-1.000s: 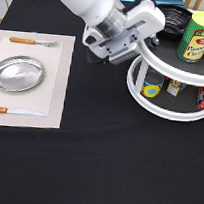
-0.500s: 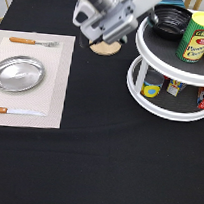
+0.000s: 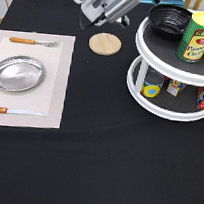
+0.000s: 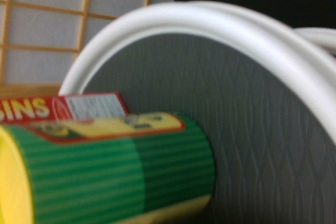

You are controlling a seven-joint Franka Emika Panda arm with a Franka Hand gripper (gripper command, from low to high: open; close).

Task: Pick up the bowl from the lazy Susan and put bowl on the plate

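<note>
The glossy black bowl (image 3: 169, 20) sits on the top tier of the white lazy Susan (image 3: 169, 70), at that tier's left side toward the exterior view's top. My gripper (image 3: 112, 5) hangs at the exterior view's top, left of the bowl and above the wooden coaster, holding nothing that I can see. The silver plate (image 3: 17, 73) lies empty on a pale placemat at the exterior view's left. In the wrist view I see the lazy Susan's white rim (image 4: 187, 25), its grey tray and a green can (image 4: 112, 165); the bowl does not show there.
A round wooden coaster (image 3: 105, 44) lies under the arm. A fork (image 3: 32, 42) and a knife (image 3: 9, 111) flank the plate on the placemat (image 3: 53, 90). A green-and-yellow can (image 3: 198, 38) stands on the top tier beside the bowl; a tin and small boxes stand on the lower tier.
The arm has risen and swung toward the exterior view's top, away from the lazy Susan's left edge, uncovering the coaster. The bowl has not moved.
</note>
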